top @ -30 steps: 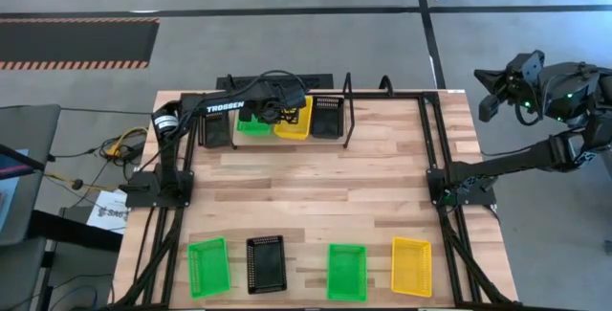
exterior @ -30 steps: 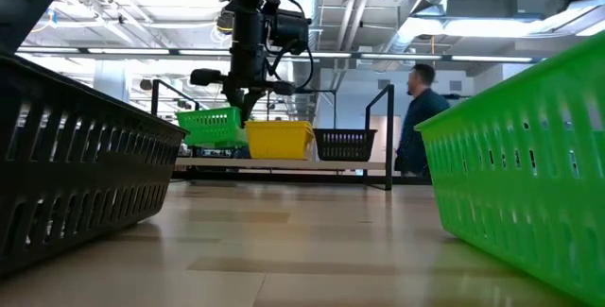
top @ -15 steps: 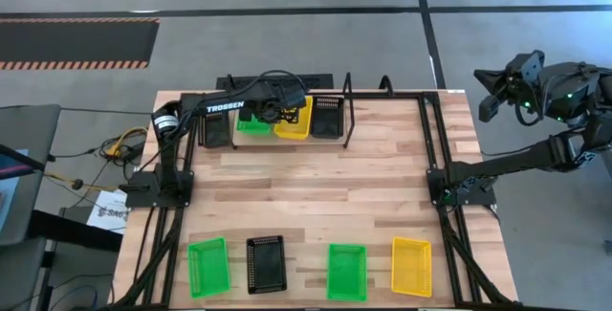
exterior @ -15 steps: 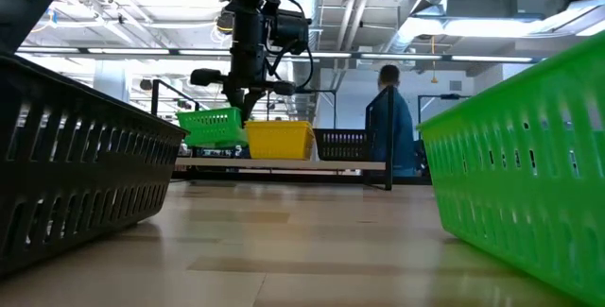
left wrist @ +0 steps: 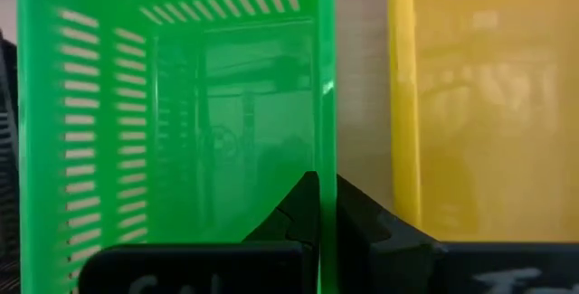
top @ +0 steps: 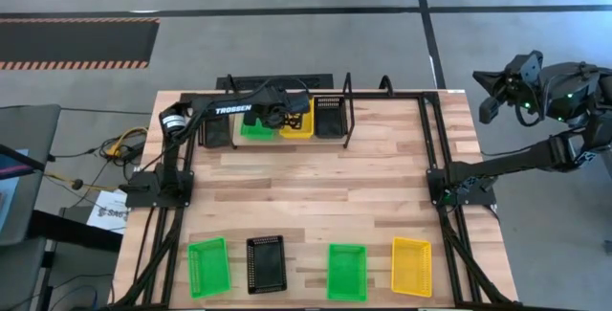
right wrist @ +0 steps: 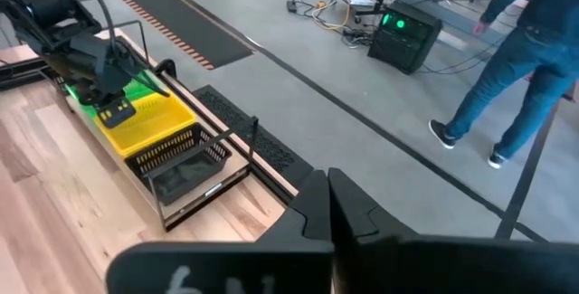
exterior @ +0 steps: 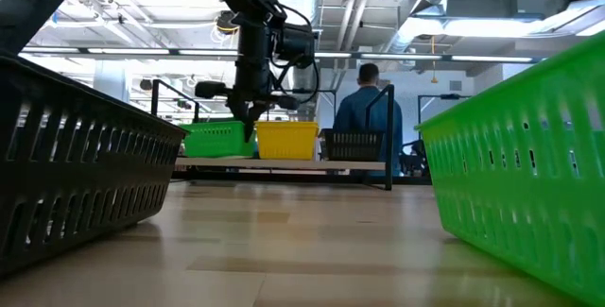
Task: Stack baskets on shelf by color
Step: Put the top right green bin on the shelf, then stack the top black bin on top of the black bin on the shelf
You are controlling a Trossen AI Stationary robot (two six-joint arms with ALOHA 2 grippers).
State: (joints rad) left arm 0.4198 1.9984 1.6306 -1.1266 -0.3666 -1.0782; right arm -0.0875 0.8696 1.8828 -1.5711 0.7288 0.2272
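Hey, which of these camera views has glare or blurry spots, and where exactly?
Left wrist view: the green basket floor is glossy, mirroring ceiling structure, with a bright glint on its wall; the left claw, shut on that wall, looks soft up close. Low view: the near black basket and near green basket loom large at the edges. High view: even light, no strong glare on the shelf.

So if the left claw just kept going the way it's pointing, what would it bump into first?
The left claw points straight down, pinching the side wall of the green basket at the shelf. Going on, it would likely press that basket onto the shelf board; how much gap remains underneath is unclear.
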